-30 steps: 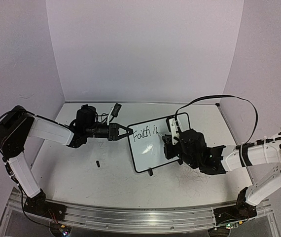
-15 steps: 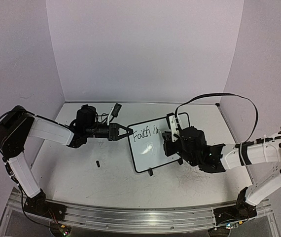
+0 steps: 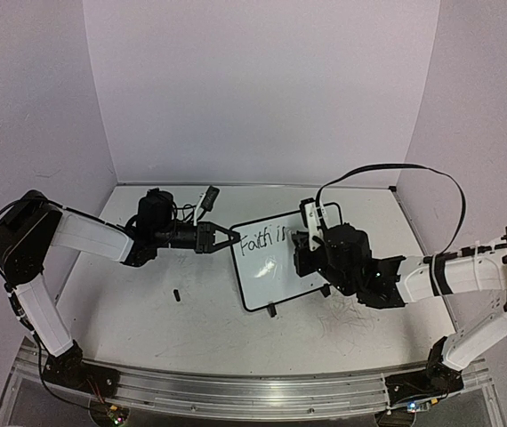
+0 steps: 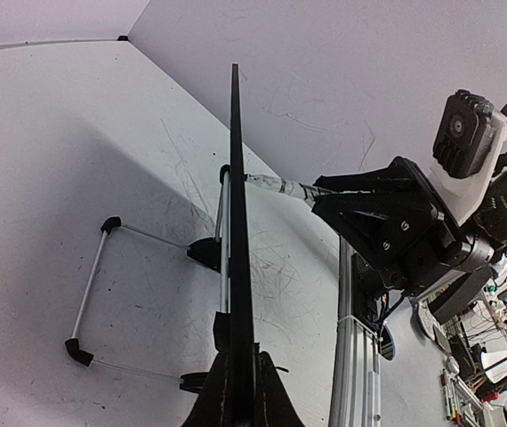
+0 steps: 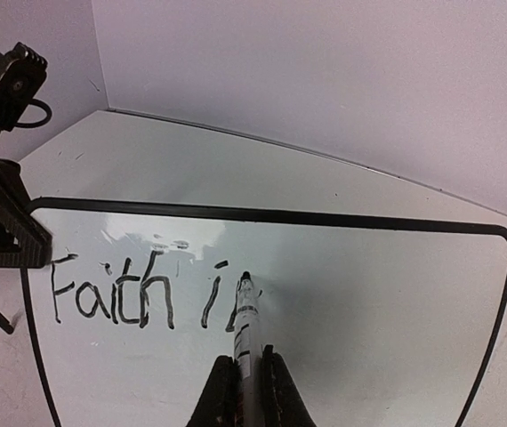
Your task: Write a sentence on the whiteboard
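Note:
The whiteboard (image 3: 276, 276) stands tilted on its feet at mid table. My left gripper (image 3: 227, 237) is shut on its left edge; the left wrist view shows the board edge-on (image 4: 236, 196) running up from the closed jaws (image 4: 240, 391). The sentence (image 3: 262, 239) reads "Faith i" plus one fresh stroke (image 5: 120, 298). My right gripper (image 5: 246, 374) is shut on a white marker (image 5: 246, 329), whose black tip touches the board (image 5: 369, 320) just right of the "i". From above, the right gripper (image 3: 305, 245) covers the board's right part.
A small black cap (image 3: 176, 294) lies on the table left of the board. A dark object (image 3: 207, 197) lies near the back wall. The board's wire stand (image 4: 93, 294) sticks out behind it. A metal rail (image 3: 236, 391) runs along the near edge.
The right gripper has shifted slightly left and away with the marker, and a new stroke has appeared after the "i". The left arm has held still.

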Controlling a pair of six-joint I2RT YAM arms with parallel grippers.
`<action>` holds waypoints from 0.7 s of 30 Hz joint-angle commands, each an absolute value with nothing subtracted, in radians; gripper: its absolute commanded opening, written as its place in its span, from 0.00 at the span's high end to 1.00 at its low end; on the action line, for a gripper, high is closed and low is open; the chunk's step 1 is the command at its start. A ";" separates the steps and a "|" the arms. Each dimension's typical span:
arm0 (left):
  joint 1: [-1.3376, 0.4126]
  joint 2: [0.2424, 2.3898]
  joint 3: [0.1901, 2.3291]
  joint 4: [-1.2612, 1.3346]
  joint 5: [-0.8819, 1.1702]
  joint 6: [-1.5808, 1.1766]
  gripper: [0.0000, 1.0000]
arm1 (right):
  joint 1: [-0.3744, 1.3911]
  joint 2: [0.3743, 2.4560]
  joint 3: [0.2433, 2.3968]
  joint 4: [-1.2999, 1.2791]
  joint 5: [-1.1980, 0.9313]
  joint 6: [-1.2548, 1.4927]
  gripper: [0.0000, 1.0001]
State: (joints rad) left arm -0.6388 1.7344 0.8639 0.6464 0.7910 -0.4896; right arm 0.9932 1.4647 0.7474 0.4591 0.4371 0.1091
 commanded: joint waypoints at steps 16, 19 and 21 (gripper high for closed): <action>-0.680 1.724 0.893 0.624 0.875 -0.495 1.00 | 0.988 1.441 0.734 0.382 0.457 0.187 1.00; -0.680 1.724 0.893 0.623 0.875 -0.495 1.00 | 0.990 1.436 0.719 0.376 0.449 0.198 1.00; -0.680 1.725 0.893 0.624 0.875 -0.495 1.00 | 0.993 1.434 0.712 0.372 0.446 0.208 1.00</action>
State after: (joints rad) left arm -0.6388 1.7344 0.8639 0.6460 0.7908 -0.4896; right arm 0.9934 1.4527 0.7355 0.4209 0.4540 0.1774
